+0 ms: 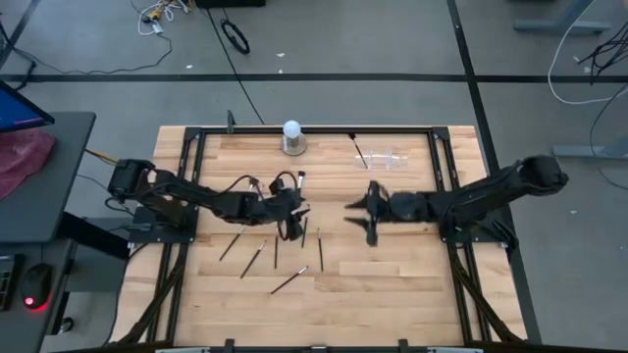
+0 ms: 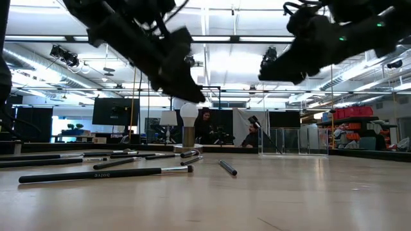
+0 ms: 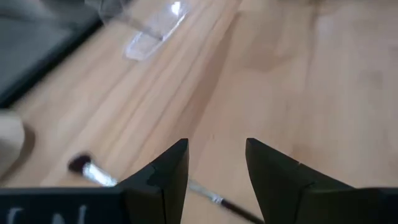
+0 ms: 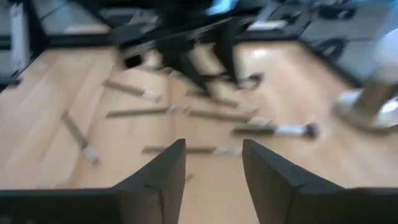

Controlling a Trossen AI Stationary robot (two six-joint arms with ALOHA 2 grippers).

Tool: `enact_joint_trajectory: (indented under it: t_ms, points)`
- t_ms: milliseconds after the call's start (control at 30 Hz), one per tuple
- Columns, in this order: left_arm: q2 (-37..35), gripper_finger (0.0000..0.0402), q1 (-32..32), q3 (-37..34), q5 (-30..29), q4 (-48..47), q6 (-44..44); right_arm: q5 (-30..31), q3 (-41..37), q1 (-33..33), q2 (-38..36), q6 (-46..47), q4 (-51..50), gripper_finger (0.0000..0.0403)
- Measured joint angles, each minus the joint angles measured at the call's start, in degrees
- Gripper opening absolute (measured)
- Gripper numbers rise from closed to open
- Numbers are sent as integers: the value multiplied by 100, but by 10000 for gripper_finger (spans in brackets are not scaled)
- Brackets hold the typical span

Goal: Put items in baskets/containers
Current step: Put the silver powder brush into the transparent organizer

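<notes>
Left gripper (image 3: 214, 165) open above brush (image 2: 103, 174); print possibly "DOIVE".

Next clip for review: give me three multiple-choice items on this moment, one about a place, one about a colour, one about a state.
1. Where is the clear holder?
A. far edge of the table, right of the white ball
B. near edge
C. under the left arm

2. What colour is the ball?
A. red
B. white
C. green

3. What is the left gripper doing?
A. clamping a brush
B. resting inside the holder
C. open above a brush

Key: 1 A, the high view shows it there; 2 B, plainly white; 3 C, its fingers stand apart, nothing between.
</notes>
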Motion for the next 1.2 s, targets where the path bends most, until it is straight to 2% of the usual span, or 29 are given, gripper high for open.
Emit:
enact_joint_trajectory:
  t_ms: [133, 267, 467, 633, 800, 1133, 1200]
  points:
    - [310, 166, 280, 0, 7, 23, -701, 195, -109, 434, 376, 341, 66, 149]
    - [644, 182, 681, -3, 0, 76, -1195, 451, -163, 557, 705, 382, 338, 142]
    - [1205, 224, 1141, 4, 22, 666, -1336, 453, -161, 426, 859, 131, 721, 137]
    - [1582, 231, 1318, -8, 23, 869, -1356, 452, -161, 323, 856, 92, 932, 137]
    - [1862, 198, 1354, -3, -37, 967, -1373, 450, -158, 305, 856, 90, 945, 136]
    - [1971, 57, 1402, 10, 168, 1193, -1158, 450, -159, 305, 853, 94, 966, 136]
    - [1983, 49, 1404, -3, 227, 1341, -1025, 450, -160, 305, 799, 99, 908, 136]
